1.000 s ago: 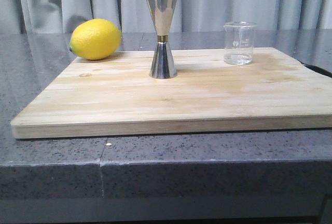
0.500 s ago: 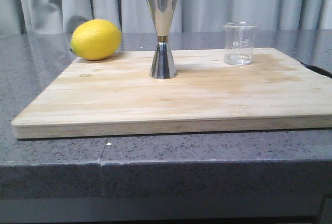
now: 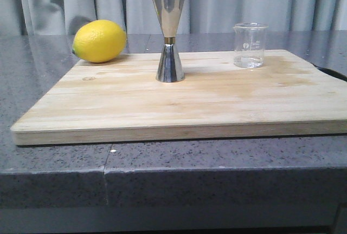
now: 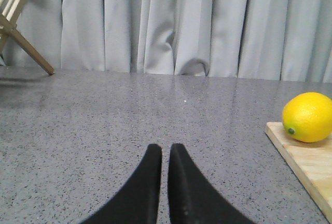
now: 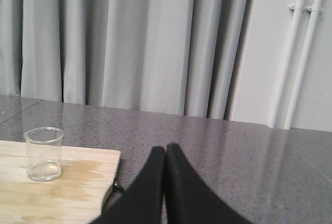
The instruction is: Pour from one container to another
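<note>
From where I stand, the left end effector (image 4: 165, 154) hangs low over the bare grey speckled stone bench (image 3: 54, 161), off the left edge of the pale wooden cutting board (image 3: 179, 104). Its 2 black fingers are drawn almost together with nothing between them, which reads as a parked arm, not one about to work.

A bright yellow lemon (image 3: 100, 40) rests at the board's far left corner, seemingly just out of the way.

Near the middle of the board's far half stands the tall polished steel hourglass jigger with a thin gold band at its waist (image 3: 169, 34), upright, its upper cup open to receive liquid. Well apart from it, toward the far right corner, sits the small clear glass beaker with faint white marks (image 3: 250, 45), also upright, with what looks like a little clear liquid at the bottom. The wood around it is pale and unstained.

The right end effector (image 5: 165, 154) sits over the bench beyond the board's right edge, fingers pressed together and empty. I judge it the natural arm to fetch the beaker, since it is the nearer 1. Nothing is grasped yet.
</note>
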{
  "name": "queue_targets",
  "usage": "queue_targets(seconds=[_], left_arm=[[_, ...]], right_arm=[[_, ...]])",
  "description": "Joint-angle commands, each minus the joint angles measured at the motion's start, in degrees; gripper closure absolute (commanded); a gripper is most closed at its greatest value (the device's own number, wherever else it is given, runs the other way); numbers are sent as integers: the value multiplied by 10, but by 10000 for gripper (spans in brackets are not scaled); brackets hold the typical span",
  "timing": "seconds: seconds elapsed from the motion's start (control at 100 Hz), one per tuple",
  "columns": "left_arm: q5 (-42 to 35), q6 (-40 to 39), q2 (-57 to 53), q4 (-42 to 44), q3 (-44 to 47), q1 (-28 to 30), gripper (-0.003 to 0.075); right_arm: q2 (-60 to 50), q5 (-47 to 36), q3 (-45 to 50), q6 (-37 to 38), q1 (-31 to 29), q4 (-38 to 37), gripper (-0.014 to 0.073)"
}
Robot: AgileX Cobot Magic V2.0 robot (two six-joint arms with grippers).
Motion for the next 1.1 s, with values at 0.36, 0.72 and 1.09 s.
queue_targets(seconds=[0.36,0.72,1.09], left_arm=[[4,-1,5,-13,-12,-88,739],[-48,-1,5,-24,4,-151,739],[-17,-888,-52,864,11,-170,739]], right_arm=[[2,-40,-15,0,-1,3,669],[2,-40,-15,0,-1,3,669],[2,-40,-15,0,-1,3,669]])
